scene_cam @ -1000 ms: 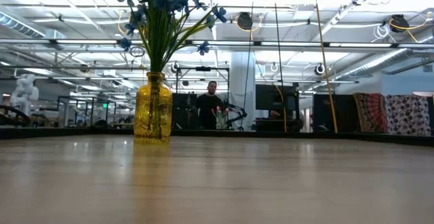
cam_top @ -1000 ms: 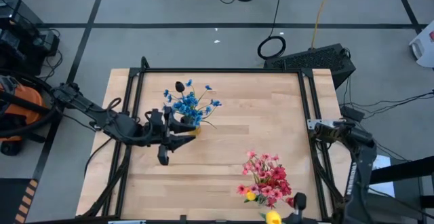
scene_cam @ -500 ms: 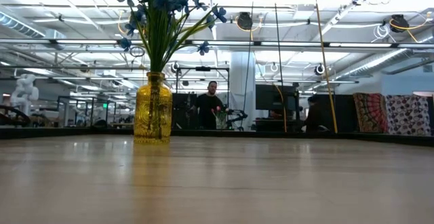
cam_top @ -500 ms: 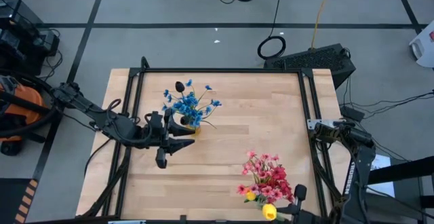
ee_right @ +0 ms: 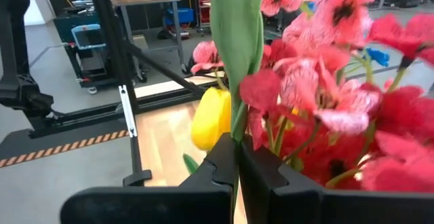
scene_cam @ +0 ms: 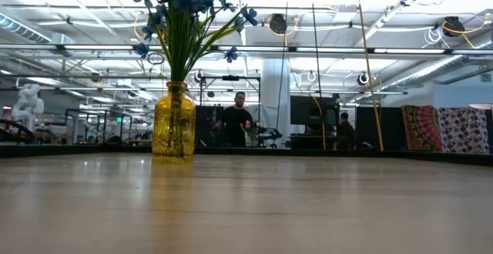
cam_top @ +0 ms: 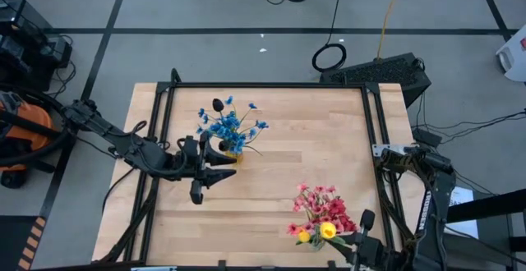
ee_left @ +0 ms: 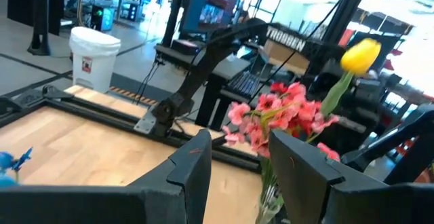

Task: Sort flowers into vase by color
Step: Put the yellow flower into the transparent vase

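Bare desk [cam_top: 288, 144] lay open between the left tool [cam_top: 215, 175] and the right tool [cam_top: 355, 242]. The yellow vase [scene_cam: 174, 123] with blue flowers [cam_top: 230, 125] stood just beside the left tool. Pink and red flowers [cam_top: 322, 211] crowded directly ahead of the right tool, below its yellow bud [cam_top: 329, 230].

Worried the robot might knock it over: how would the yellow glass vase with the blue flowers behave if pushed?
The yellow glass vase looks thick-walled and wide-based, so it would probably slide before tipping. The blue flowers rise tall and spread wide, which likely makes a push up there riskier. Being glass, it may break if it falls.
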